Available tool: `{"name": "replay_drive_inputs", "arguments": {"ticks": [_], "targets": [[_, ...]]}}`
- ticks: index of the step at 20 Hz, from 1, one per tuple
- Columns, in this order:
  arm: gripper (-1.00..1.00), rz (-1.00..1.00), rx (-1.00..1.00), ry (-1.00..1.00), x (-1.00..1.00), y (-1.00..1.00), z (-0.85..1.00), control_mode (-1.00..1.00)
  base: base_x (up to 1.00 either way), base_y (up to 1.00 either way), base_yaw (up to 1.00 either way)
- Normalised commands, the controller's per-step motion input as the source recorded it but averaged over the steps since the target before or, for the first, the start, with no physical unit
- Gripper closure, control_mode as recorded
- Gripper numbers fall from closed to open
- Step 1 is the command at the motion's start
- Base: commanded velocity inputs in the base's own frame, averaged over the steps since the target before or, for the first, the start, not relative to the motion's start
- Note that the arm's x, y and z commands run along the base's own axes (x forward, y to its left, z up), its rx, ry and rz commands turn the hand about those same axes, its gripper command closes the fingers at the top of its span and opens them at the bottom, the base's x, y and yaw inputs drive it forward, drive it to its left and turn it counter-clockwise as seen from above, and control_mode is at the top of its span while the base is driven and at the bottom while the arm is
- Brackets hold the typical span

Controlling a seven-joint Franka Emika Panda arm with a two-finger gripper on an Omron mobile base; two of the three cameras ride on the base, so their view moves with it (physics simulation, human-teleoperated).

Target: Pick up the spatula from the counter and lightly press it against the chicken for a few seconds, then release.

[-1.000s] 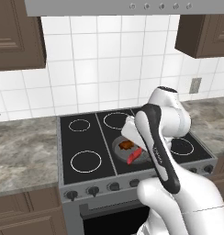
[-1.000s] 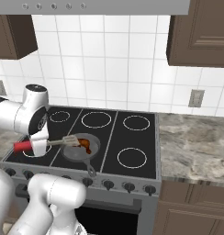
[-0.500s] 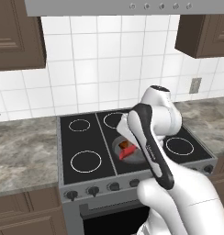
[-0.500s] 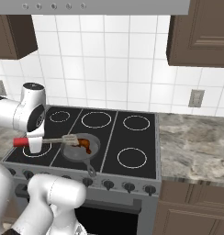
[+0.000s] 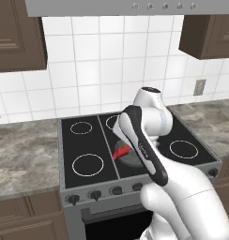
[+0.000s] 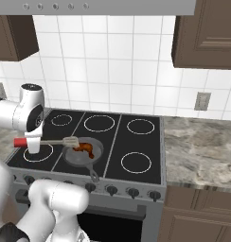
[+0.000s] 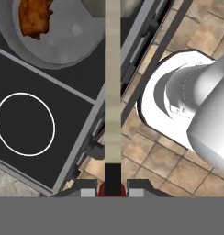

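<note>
My gripper (image 6: 32, 142) is shut on the red-handled spatula (image 6: 51, 141), which it holds level above the stove's front left. The slotted head (image 6: 70, 141) reaches the left rim of the grey pan (image 6: 95, 144), right beside the browned chicken (image 6: 84, 149); I cannot tell whether they touch. In the hand view the pale shaft of the spatula (image 7: 113, 92) runs up from my gripper (image 7: 112, 187) toward the pan (image 7: 63, 36), with the chicken (image 7: 36, 16) at the top left. In the left base view, a bit of red handle (image 5: 120, 152) peeks out beside the pan (image 5: 130, 161), behind my arm.
The black stove (image 6: 136, 142) has several ringed burners and a row of knobs along its front. Stone counters flank it on the right (image 6: 198, 146) and left (image 5: 22, 150). The pan's handle (image 6: 93, 175) points toward the stove front. Tiled floor (image 7: 201, 36) lies below.
The spatula has gone from tilted to level: its red handle end rose and swung left, while the head stayed at the pan's left rim. The gripper stayed shut.
</note>
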Motion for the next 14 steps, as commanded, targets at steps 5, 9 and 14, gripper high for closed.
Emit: {"name": "replay_drive_inputs", "arguments": {"ticks": [5,9,14], "targets": [[1.0,-0.04,-0.06,0.0,0.17,0.14,-0.12,-1.0,0.0,0.0,0.0],[1.0,-0.04,-0.04,0.0,0.15,0.1,-0.09,-1.0,0.0,0.0,0.0],[1.0,-0.04,0.0,0.0,0.21,0.04,-0.01,-1.0,0.0,0.0,0.0]]}}
